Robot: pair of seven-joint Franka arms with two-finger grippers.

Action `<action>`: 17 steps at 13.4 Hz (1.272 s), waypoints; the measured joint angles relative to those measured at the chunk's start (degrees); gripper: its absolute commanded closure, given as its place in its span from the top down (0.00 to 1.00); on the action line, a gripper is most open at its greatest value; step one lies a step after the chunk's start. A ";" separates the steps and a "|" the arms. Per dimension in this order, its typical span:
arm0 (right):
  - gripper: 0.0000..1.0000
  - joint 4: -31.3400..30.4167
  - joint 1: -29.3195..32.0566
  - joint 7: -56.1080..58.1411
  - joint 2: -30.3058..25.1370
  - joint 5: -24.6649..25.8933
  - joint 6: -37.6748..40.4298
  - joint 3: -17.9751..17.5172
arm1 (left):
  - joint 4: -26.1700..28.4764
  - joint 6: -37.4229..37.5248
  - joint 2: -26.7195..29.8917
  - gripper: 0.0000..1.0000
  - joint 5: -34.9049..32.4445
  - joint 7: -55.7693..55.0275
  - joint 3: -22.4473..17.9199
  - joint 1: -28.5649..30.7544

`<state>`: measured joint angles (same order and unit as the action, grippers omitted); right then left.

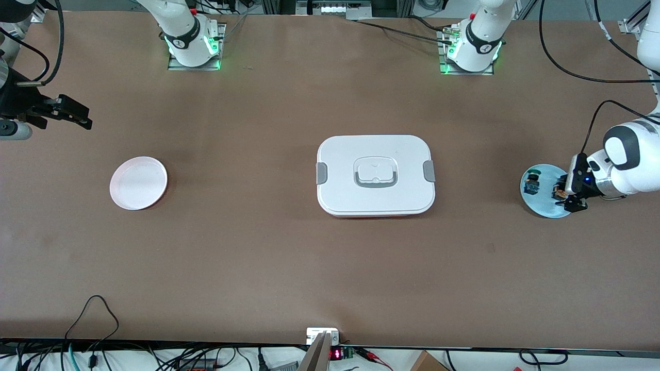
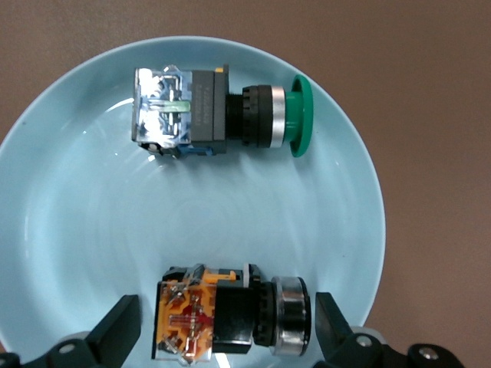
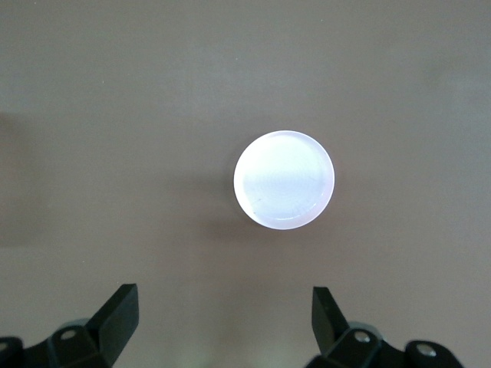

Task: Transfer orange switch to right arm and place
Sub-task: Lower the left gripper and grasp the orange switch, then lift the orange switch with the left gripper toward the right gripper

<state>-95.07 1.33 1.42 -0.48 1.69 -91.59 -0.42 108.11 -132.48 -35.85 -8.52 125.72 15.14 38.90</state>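
The orange switch (image 2: 219,318) lies on its side on the light blue plate (image 2: 69,230), with an orange block body, a black middle and a silver collar. My left gripper (image 2: 226,328) is open and low over the plate, one finger on each side of the switch with a gap at both ends. In the front view the switch (image 1: 556,195) and left gripper (image 1: 566,193) are at the left arm's end of the table. My right gripper (image 3: 224,314) is open and empty, high over the table above a small pale plate (image 3: 284,179).
A second switch with a green button and blue-green body (image 2: 219,115) lies on the same blue plate (image 1: 541,206). A white lidded box (image 1: 375,175) sits mid-table. The pale plate (image 1: 138,183) lies toward the right arm's end, below the right gripper (image 1: 77,114).
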 measured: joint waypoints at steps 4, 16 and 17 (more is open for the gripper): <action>1.00 0.00 0.04 -0.04 0.03 -0.02 0.00 0.23 | 0.00 -0.02 0.00 0.28 0.00 0.75 0.01 0.06; 1.00 0.00 1.20 -0.06 1.60 -0.02 -0.01 0.77 | -5.08 16.49 0.19 0.00 9.24 2.12 4.23 0.36; 1.00 0.05 1.33 -0.06 1.60 -0.02 -0.01 0.78 | -6.80 20.86 0.25 0.00 11.27 2.09 5.71 0.32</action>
<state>-95.02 2.67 1.35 1.12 1.66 -91.60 0.36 101.30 -111.62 -35.60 2.75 127.81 20.85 39.22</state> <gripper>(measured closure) 0.000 0.278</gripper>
